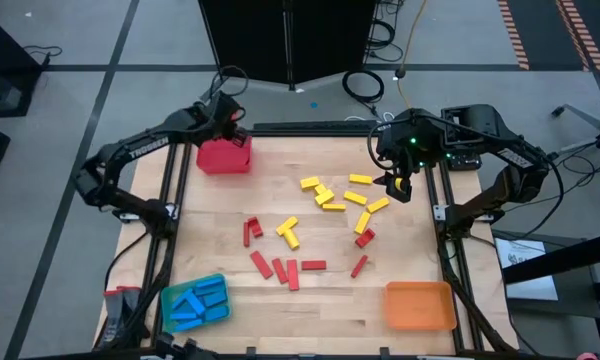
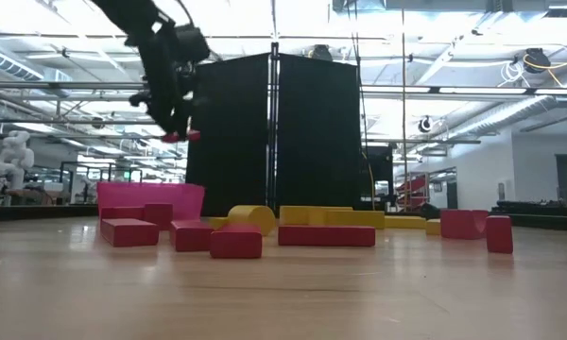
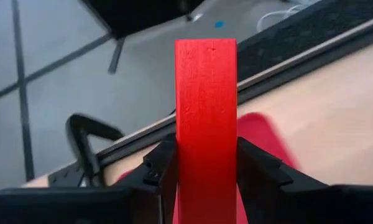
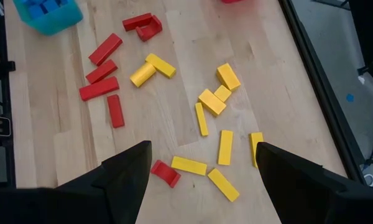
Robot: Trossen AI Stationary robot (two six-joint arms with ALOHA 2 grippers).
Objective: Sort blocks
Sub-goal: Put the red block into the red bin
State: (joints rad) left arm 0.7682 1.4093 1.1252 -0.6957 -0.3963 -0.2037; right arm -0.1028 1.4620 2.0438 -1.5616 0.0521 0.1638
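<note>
Red blocks (image 2: 211, 234) are lying nearest the low cam, w/ yellow blocks (image 2: 340, 217) just behind. Going L to R across the counter (image 1: 220, 210): left gripper (image 1: 230, 120) is hovering over the red tray (image 1: 224, 156), jaws pinching a red block (image 3: 206, 124) upright. Blue blocks are sitting in the blue tray (image 1: 193, 303). Loose red and yellow ones are scattered mid-counter. Right gripper (image 1: 397, 186) is hanging above the yellows, jaws spread. Orange tray (image 1: 419, 305) is sitting at the near R corner.

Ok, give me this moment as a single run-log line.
left gripper: shut on red block, above red tray | right gripper: open, over yellow blocks | blue tray: filled
</note>
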